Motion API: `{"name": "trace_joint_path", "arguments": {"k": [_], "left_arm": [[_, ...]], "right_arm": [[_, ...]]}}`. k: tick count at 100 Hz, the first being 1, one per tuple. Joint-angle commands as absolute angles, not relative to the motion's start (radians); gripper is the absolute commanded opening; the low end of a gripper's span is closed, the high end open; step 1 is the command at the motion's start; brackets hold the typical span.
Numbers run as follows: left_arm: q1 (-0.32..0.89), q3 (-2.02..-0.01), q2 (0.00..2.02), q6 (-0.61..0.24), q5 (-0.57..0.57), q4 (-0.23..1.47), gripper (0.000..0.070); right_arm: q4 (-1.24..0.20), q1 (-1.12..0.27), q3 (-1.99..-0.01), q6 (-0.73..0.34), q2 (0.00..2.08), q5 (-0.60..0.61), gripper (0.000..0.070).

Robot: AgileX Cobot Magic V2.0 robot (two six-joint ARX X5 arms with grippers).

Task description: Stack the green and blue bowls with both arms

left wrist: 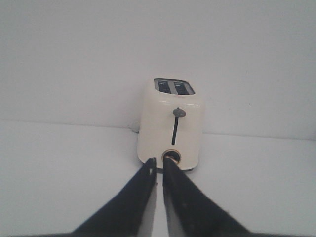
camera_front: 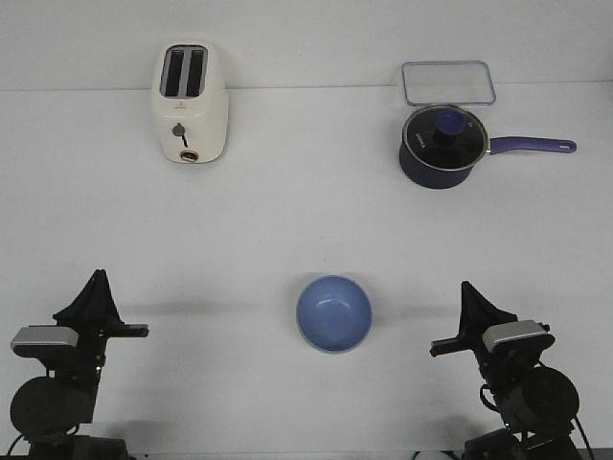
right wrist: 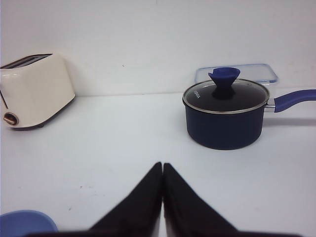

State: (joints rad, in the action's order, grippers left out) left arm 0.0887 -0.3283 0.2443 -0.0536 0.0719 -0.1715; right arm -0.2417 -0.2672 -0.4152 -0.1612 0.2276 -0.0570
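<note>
The periwinkle blue bowl (camera_front: 333, 313) sits upright and empty on the white table, near the front, midway between my two arms. Its rim also shows at the edge of the right wrist view (right wrist: 22, 222). No sage green bowl shows as a separate thing in any view. My left gripper (camera_front: 99, 274) is raised at the front left, its jaws together with only a slim gap, holding nothing (left wrist: 158, 161). My right gripper (camera_front: 465, 286) rests at the front right, shut and empty (right wrist: 163, 165). Both are well apart from the bowl.
A cream toaster (camera_front: 190, 101) stands at the back left, straight ahead of the left gripper (left wrist: 172, 128). A dark navy saucepan with a glass lid (camera_front: 441, 144) and a clear lidded container (camera_front: 448, 82) stand at the back right.
</note>
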Motion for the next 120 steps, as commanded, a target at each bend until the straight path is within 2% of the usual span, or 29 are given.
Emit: {"name": "trace_joint_path", "arguments": {"k": [1,6,29,42,51,120], "left_arm": [[0.068,-0.272,0.212,0.03,0.007,-0.175,0.0014],[0.049,-0.226,0.175,0.037,-0.012,-0.183,0.0014],[0.005,-0.069,0.022,-0.031,-0.012,-0.181,0.0015],[0.005,-0.014,0.003,-0.067,-0.012,-0.187,0.0015],[0.005,-0.014,0.003,-0.077,-0.013,-0.147,0.0014],[0.005,-0.014,0.004,-0.072,-0.012,-0.159,0.0015]], "right_arm": [[-0.228,-0.269,-0.417,-0.155,0.229,-0.06,0.0],[-0.228,-0.269,-0.417,-0.155,0.229,-0.06,0.0],[-0.227,-0.269,-0.417,-0.155,0.229,-0.06,0.0],[-0.227,-0.269,-0.417,-0.156,0.229,-0.06,0.0],[-0.224,-0.269,-0.417,-0.155,0.229,-0.06,0.0],[-0.224,-0.269,-0.417,-0.155,0.229,-0.06,0.0]]}}
